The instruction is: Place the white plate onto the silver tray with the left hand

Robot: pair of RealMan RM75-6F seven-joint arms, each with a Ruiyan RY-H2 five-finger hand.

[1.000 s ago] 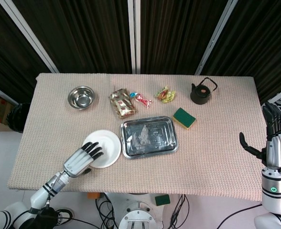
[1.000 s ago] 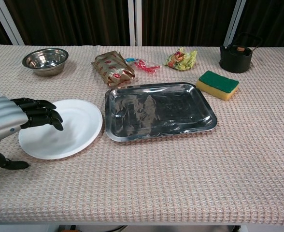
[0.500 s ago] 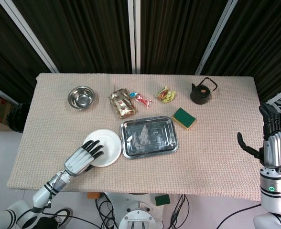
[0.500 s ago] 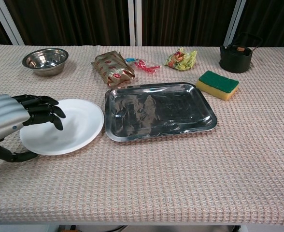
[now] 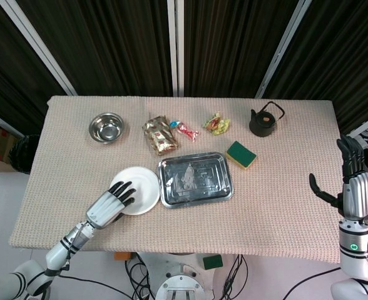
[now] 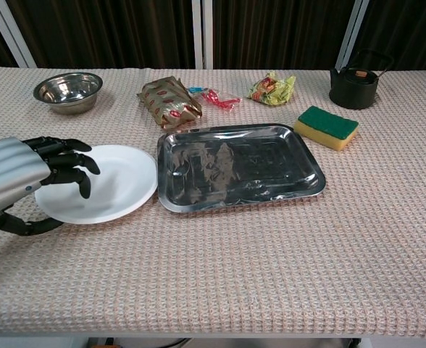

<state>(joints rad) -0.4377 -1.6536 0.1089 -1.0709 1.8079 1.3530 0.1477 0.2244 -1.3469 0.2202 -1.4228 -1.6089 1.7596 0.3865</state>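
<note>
The white plate (image 6: 108,190) sits at the front left of the worktop (image 6: 271,275), its right rim just beside the left edge of the silver tray (image 6: 238,167); whether the two rims touch cannot be told. The left hand (image 6: 21,181) grips the plate's near-left rim, dark fingers (image 6: 72,163) curled over the top surface and the thumb below the edge. In the chest view the plate looks tilted, its left side raised off the cloth. The tray lies flat at centre and holds nothing.

The head view alone shows the right hand (image 5: 353,187), upright off the right edge of the worktop, fingers apart and holding nothing; the chest view does not include it. The head view also shows the left forearm reaching in from the front left corner, and the whole extent of the cloth-covered worktop.

Behind the plate stands a steel bowl (image 6: 68,89). Behind the tray lie a gold-brown snack packet (image 6: 168,101), a red-and-white sweet wrapper (image 6: 214,96) and a green-yellow wrapper (image 6: 272,88). A green-and-yellow sponge (image 6: 327,127) rests right of the tray, apart from it, with a black kettle (image 6: 355,85) behind it.

Print on the packets is too small to read in either view.
</note>
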